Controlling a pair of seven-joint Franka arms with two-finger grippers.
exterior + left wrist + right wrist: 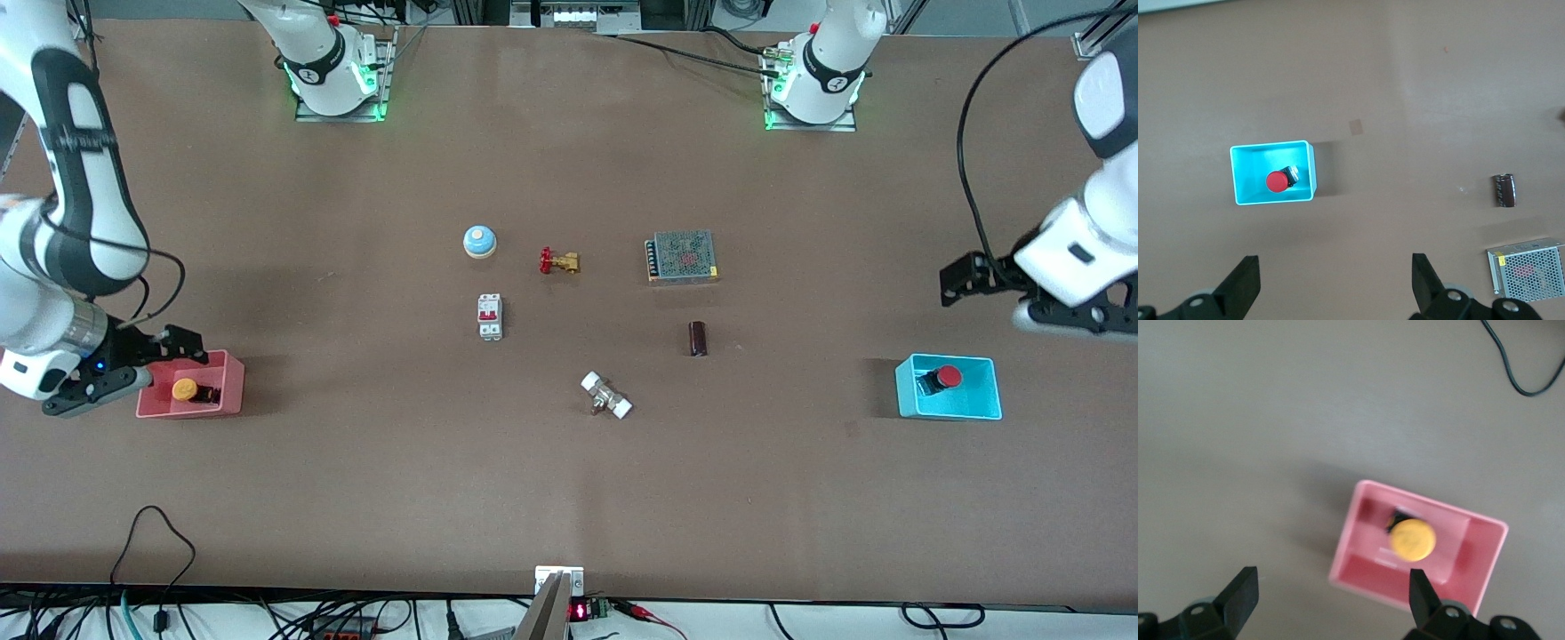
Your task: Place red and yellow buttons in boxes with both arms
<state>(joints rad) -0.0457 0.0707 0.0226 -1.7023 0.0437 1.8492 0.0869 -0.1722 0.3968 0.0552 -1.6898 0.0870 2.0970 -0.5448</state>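
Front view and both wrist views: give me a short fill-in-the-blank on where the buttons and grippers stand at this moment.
1. The red button lies in the ____ box.
2. The yellow button lies in the ____ box.
3. The left gripper is empty, its fingers ____.
4. The right gripper hangs open over the table beside the pink box and holds ____.

Missing words: cyan; pink; open; nothing
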